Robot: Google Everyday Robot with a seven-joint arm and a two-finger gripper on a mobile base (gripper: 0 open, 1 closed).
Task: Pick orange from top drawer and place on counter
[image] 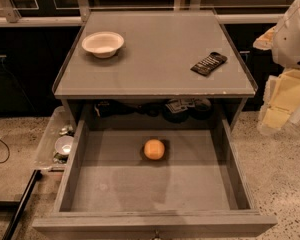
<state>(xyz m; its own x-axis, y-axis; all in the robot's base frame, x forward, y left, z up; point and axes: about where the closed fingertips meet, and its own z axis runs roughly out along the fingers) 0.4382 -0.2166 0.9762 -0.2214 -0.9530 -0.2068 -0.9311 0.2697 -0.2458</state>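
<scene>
The orange [154,149] lies in the open top drawer [140,189], on its flat grey bottom a little behind the middle. The drawer is pulled out toward me below the counter [160,69]. My gripper [280,106] hangs at the far right, beside the cabinet's right edge, above the floor. It is well clear of the orange, level with the counter's front edge, and holds nothing that I can see.
A white bowl [103,43] stands at the counter's back left. A dark flat packet [208,63] lies at its right side. A clear plastic bin [55,139] of small items sits left of the drawer. Dark items fill the shelf behind the drawer.
</scene>
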